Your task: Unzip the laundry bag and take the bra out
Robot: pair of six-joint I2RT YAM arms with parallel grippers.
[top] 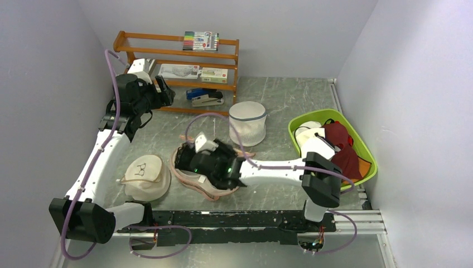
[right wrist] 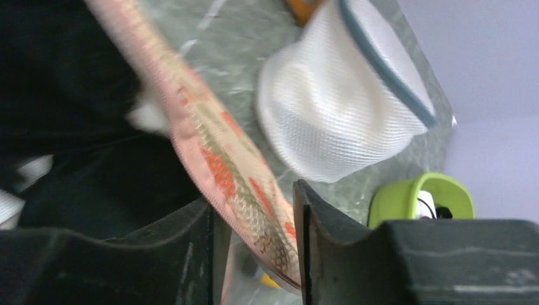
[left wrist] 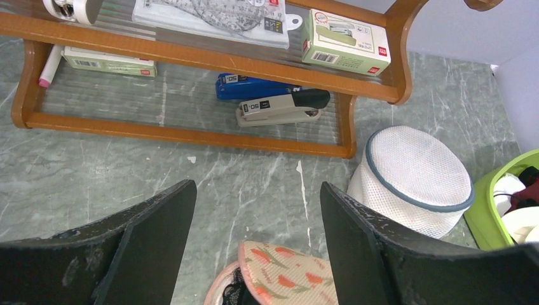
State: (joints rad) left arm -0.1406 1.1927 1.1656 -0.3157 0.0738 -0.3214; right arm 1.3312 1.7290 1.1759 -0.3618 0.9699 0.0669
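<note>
Right gripper (right wrist: 254, 213): jaws drawn in narrow around the upper flap of the laundry bag (right wrist: 213, 149); the floral edge runs down between the two fingers and looks merely flanked, not pinched. Nothing in its hold. Left gripper (left wrist: 256, 190): jaws wide apart, empty, hanging at the back left of the table in front of the wooden shelf (top: 175, 53), well apart from the work. The bag lies on the table centre-front, under the right wrist, between the cream cap (top: 146, 176) on its left and the white mesh cylinder (top: 247, 123) behind and to its right; the green basket (top: 365, 162) sits off at the right edge. The pinkish lining shows along the bag's near rim in the top view, and the left wrist view catches dark lacy fabric (left wrist: 232, 293) at the bag's mouth, so the zip reads as at least partly undone. How far it runs open, cannot tell; the right arm covers most of it. Step in hand, by my reading: lifting the flap to expose the bra. Next move calls for peeling that flap up and back to lay the mouth open before the right gripper reaches in for the dark fabric, taking the garment alone and not the lining.
</note>
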